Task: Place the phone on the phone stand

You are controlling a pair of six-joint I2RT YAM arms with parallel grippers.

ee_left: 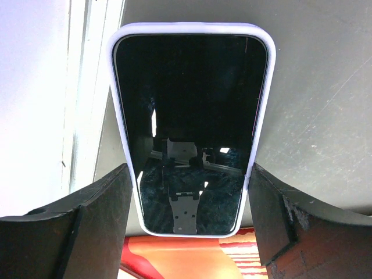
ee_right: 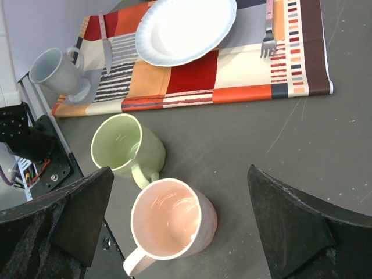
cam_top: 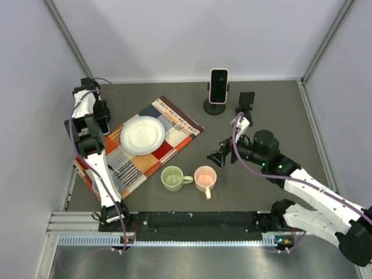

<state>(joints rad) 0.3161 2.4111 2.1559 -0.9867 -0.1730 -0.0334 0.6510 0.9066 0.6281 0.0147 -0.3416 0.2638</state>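
1. Left gripper (ee_left: 190, 170): its fingers (ee_left: 99, 221) press against both long edges of the phone (ee_left: 189, 99), pinching it.
2. Phone: lavender case, dark screen up, over the dark table (ee_left: 325, 87) near the table's left border. Its near end meets the red-and-orange placemat (ee_left: 174, 261) at the bottom of the left wrist view.
3. Right gripper (ee_right: 179, 170): fingers spread wide, hanging above the pink mug (ee_right: 171, 224) mid-table.
4. Green mug (ee_right: 125, 145): just beside the pink mug. Both stand upright with mouths up, and their inner walls are visible to the bottom.
5. On the placemat: a white plate (ee_right: 186, 26) face up, a fork (ee_right: 269, 29) to its right, a knife (ee_right: 106, 49) to its left, and a grey mug (ee_right: 55, 70) at the mat's left corner.
6. Black phone stand (cam_top: 246, 102): upper right of centre, well apart from the phone, with the plate and placemat lying between them. Just beside it, a round-based stand (cam_top: 214, 107) carries a second phone (cam_top: 218, 85) upright.
7. Views: the top view hides most of the gripped phone under the left arm, and only the left wrist view shows it whole. The fork, knife and grey mug read clearly only in the right wrist view. Both stands appear in the top view alone.
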